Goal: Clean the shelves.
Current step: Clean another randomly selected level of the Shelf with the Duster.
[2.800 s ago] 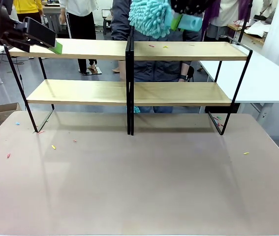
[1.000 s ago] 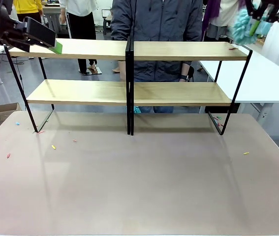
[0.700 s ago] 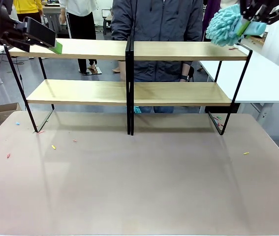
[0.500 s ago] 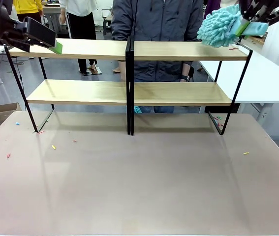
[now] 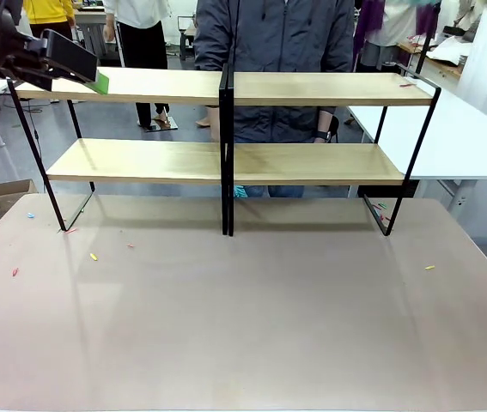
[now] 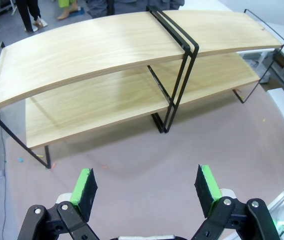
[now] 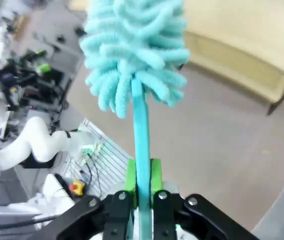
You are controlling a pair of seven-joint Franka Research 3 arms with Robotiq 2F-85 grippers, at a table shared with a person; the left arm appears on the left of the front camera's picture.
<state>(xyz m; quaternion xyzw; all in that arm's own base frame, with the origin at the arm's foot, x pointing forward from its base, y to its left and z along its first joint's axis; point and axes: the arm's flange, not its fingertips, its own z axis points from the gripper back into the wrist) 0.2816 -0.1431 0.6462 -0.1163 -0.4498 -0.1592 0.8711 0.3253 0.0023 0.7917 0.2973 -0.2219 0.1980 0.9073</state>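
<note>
The shelves (image 5: pixel 226 90) stand at the table's far side: light-wood boards on a thin black frame with a central upright. They also appear in the left wrist view (image 6: pixel 101 55) and at the upper right of the right wrist view (image 7: pixel 242 30). My left gripper (image 5: pixel 88 73) hovers at the top board's left end. Its jaws stand wide open and empty (image 6: pixel 146 184), with green pads (image 6: pixel 85 185) far apart. My right gripper (image 7: pixel 143 176) is shut on the handle of a fluffy teal duster (image 7: pixel 136 45), held high above the table. A small red bit (image 5: pixel 406 83) lies at the top board's right end.
A person in a dark jacket (image 5: pixel 277 34) stands right behind the shelves. Small coloured scraps (image 5: pixel 94 256) dot the brown table (image 5: pixel 243 326). A white table (image 5: pixel 466 129) adjoins at the right. A cardboard box (image 5: pixel 7 196) sits on the floor at the left.
The duster swept leftward over the top board's right end, then rose with the right gripper out of the front view's top edge. The left arm has stayed put.
</note>
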